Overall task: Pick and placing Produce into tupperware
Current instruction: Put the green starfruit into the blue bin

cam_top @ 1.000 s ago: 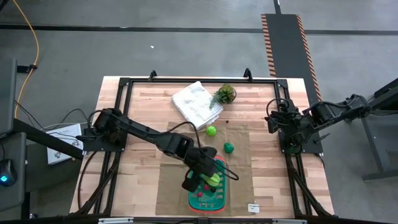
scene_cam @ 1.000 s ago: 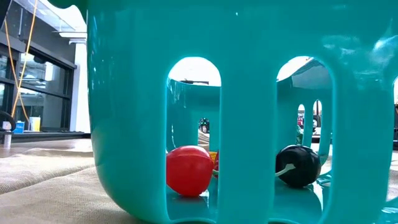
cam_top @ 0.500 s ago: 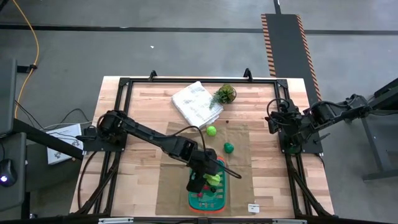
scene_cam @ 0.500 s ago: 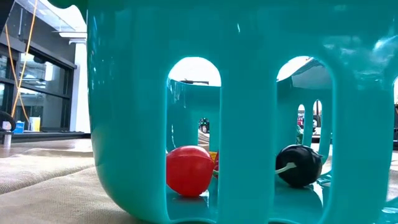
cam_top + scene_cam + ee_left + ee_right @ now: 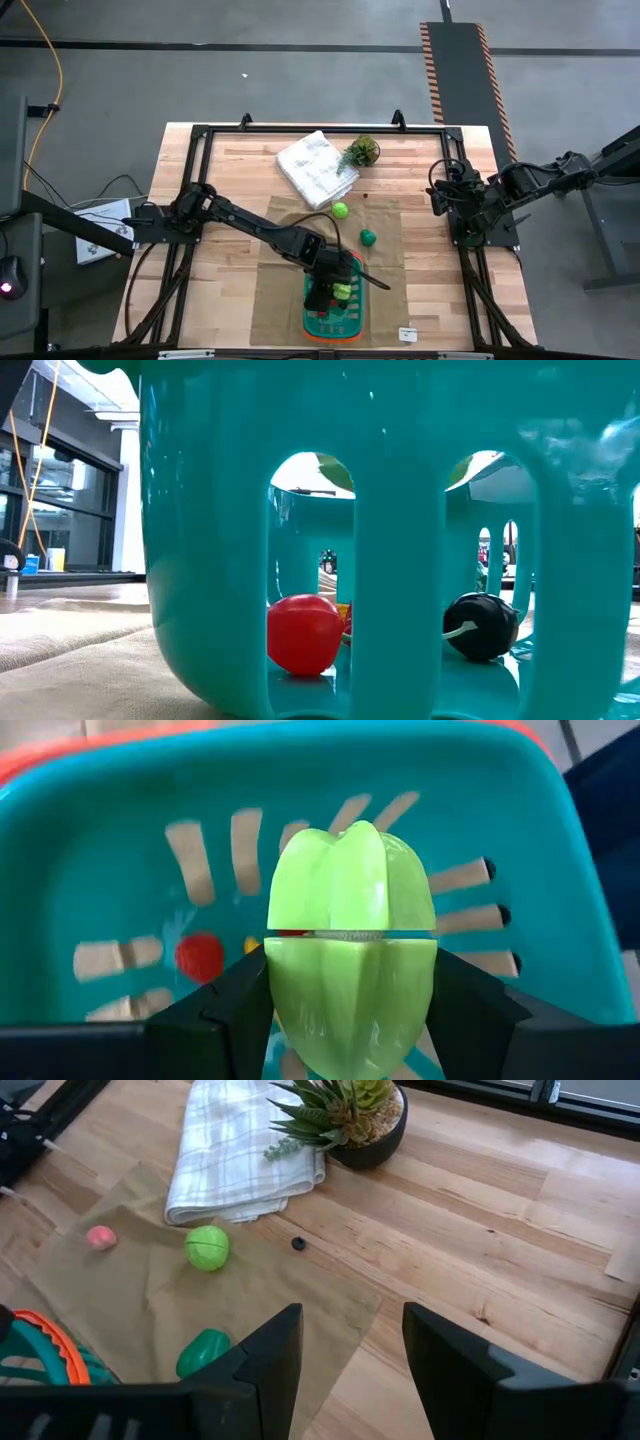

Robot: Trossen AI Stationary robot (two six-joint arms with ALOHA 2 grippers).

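My left gripper [image 5: 333, 291] hangs over the tupperware [image 5: 322, 336], a teal slotted basket with an orange rim [image 5: 60, 760], and is shut on a pale green ribbed fruit [image 5: 350, 945]. Inside the basket lie a red ball [image 5: 303, 633] and a dark piece [image 5: 480, 625]. On the brown paper rest a light green ball [image 5: 340, 210], a dark green piece [image 5: 368, 237] and a small pink piece [image 5: 100, 1237]. My right gripper [image 5: 345, 1370] waits open at the table's right side, touching nothing. My left gripper pinches the pale green fruit between its two fingers [image 5: 235, 1005], one on each flank of the half [image 5: 300, 1010] nearer the gripper, below the seam. The fingers point down into the basket. The fruit is lifted clear, above the basket's slotted floor.
A folded white cloth [image 5: 315, 165] and a potted plant [image 5: 360, 152] sit near the far edge. Brown paper [image 5: 275, 290] lies under the basket. A small black bit [image 5: 298, 1243] lies on the wood, and a white tag [image 5: 407, 333] near the front edge.
My left gripper has come down: the green fruit now shows through the tops of the basket's slots in the low view. It has stayed shut on the fruit.
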